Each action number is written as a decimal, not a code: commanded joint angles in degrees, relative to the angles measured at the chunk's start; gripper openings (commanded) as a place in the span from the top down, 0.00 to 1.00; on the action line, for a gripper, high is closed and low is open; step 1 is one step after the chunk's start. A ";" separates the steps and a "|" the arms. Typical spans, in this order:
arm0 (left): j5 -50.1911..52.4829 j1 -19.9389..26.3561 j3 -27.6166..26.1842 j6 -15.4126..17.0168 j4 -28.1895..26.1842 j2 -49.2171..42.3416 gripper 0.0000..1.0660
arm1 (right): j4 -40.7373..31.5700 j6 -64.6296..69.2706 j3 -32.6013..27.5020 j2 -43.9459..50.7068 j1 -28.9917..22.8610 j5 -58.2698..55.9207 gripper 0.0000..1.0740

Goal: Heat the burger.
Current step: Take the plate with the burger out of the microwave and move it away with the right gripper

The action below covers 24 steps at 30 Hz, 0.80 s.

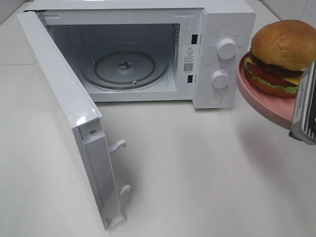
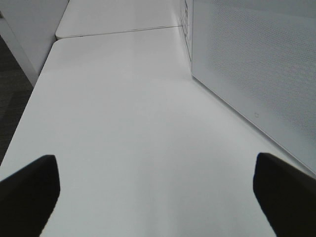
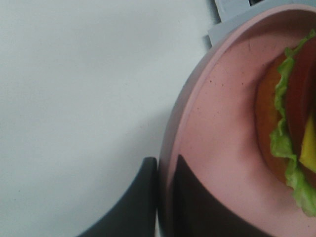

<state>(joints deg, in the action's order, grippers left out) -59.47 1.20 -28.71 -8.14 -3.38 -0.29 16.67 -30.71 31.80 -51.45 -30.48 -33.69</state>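
Burger (image 1: 279, 53), glossy domed bun over ruffled lettuce, is riding a matte pink plate (image 1: 261, 103) whose rim my right gripper (image 3: 165, 197) is pinching, aloft beside the microwave (image 1: 217, 54); door (image 1: 64, 113) is standing open, glass turntable (image 1: 123, 66) lying bare. I am holding my left gripper (image 2: 153, 190) spread wide, empty, over the smooth white bench (image 1: 197, 168). Setting the plate down on the bench is remaining.

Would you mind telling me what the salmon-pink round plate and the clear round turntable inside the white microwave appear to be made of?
The salmon-pink round plate looks like matte plastic or glazed ceramic: an even, dull surface with faint dark specks; I cannot tell which. The clear round turntable inside the white microwave looks like glass: see-through, glossy, with moulded rings catching the light.
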 commanded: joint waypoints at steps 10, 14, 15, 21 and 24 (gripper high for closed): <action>0.17 0.11 0.11 0.00 -0.17 -1.15 0.05 | 12.95 17.82 0.57 0.57 8.71 0.00 1.00; 0.17 0.11 0.11 0.00 -0.17 -1.15 0.05 | 15.64 24.98 0.57 -0.92 11.75 -3.55 1.00; 0.17 0.11 0.11 0.00 -0.17 -1.15 0.05 | 15.64 24.98 0.57 -0.92 11.75 -3.55 1.00; 0.17 0.11 0.11 0.00 -0.17 -1.15 0.05 | 19.60 34.26 0.57 -5.90 14.50 -5.56 1.00; 0.17 0.11 0.11 0.00 -0.17 -1.15 0.05 | 22.46 40.22 0.57 -8.48 14.50 -6.70 1.00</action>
<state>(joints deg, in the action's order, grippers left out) -59.47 1.20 -28.71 -8.14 -3.38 -0.29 33.17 4.81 31.80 -58.44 -16.33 -40.79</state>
